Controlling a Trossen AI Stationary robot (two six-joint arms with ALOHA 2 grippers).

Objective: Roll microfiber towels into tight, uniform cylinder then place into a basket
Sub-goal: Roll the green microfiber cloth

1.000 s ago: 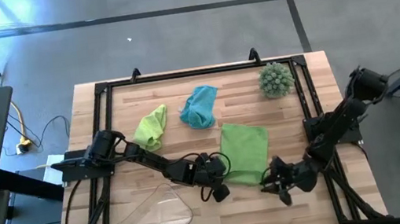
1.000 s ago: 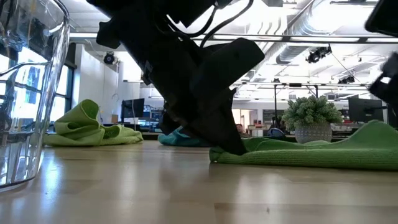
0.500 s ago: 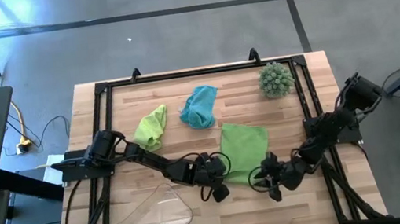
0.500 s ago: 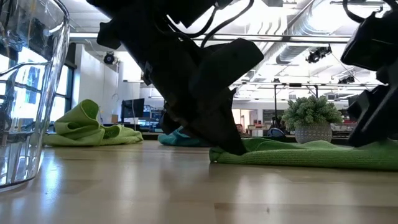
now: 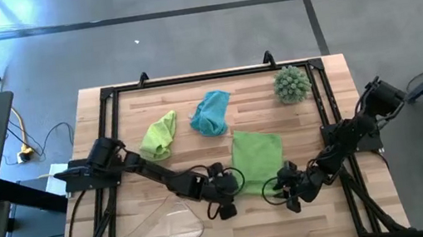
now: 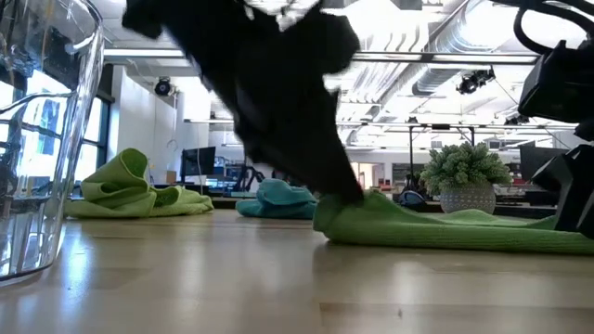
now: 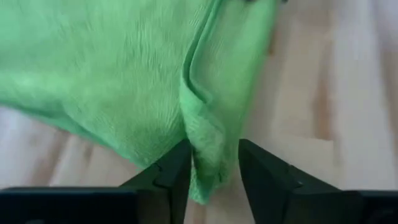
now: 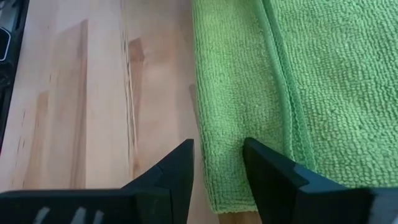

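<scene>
Colours on the table: light blond wood top (image 5: 190, 88) with a black frame (image 5: 205, 76) round its edges. Flat towel (image 5: 258, 160) near the front edge is lime green, the crumpled towel (image 5: 161, 134) same lime, bunched one (image 5: 211, 112) teal. Spiky ball (image 5: 291, 84) in the far right corner is grey-green. Basket (image 5: 162, 235) is clear. Both arms are black.

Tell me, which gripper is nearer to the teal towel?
Left. The left gripper is at the flat green towel's corner, below the teal towel; the right gripper is farther away.
</scene>
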